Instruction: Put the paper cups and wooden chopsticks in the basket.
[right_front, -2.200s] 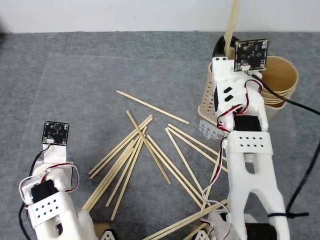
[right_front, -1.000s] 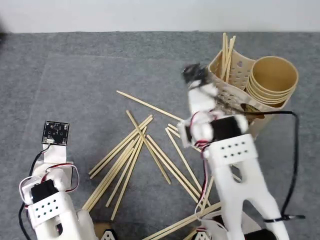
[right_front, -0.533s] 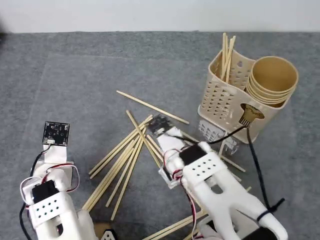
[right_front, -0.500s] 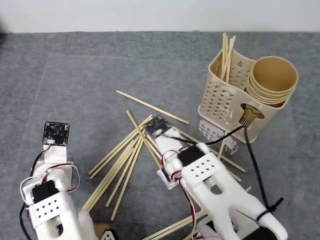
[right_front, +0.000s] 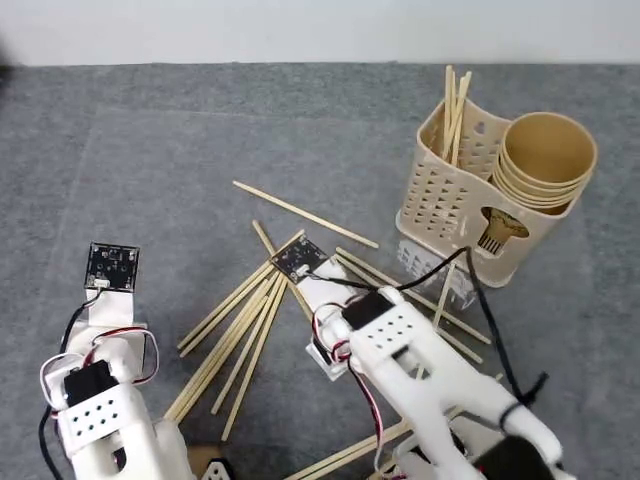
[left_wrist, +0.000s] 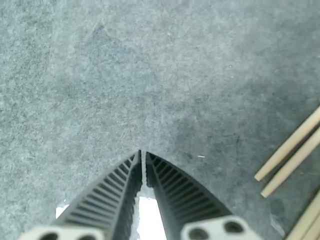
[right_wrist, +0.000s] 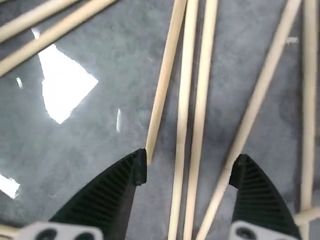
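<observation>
Two arms logged. Far left: left gripper (left_wrist: 142, 154), fingers pressed together, low over bare grey mat (right_front: 150, 180), a few stick ends nearby. Centre: loose chopsticks (right_front: 245, 310) flat on mat, crossing and overlapping. Right gripper (right_wrist: 191, 162) spread wide just above that scatter, several sticks between its tips, nothing clamped. Far right: basket (right_front: 440, 200) upright, chopstick bundle (right_front: 455, 95) standing in one compartment, stacked paper cups (right_front: 545, 150) in the other.

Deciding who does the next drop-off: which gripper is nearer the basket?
Right. The right gripper is open over the loose chopsticks mid-table, left of the basket; the left gripper is shut over bare mat, farther left.
</observation>
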